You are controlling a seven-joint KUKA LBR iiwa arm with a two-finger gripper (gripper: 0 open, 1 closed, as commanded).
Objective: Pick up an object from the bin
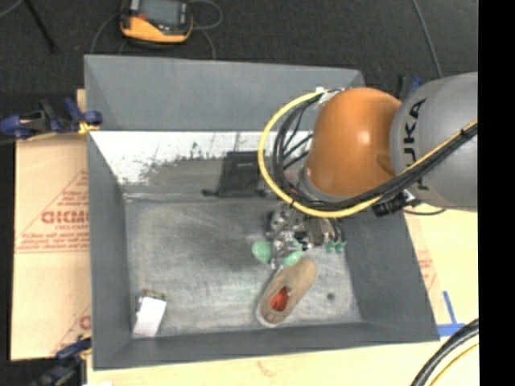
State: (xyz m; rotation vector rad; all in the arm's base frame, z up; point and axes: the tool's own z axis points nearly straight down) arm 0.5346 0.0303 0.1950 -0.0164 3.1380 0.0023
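The bin (107,248) floor is bare across its left and centre, so open room lies there; the right side is taken up by the arm under its orange cover (354,139). A small white piece (150,314) sits in the near left corner, and a dark flat object (239,174) rests at the far wall. The gripper (286,240) hangs low, right of centre, over a green object (264,252), with a tan shoe (287,292) with a red lining just nearer. How far the jaws stand open cannot be told.
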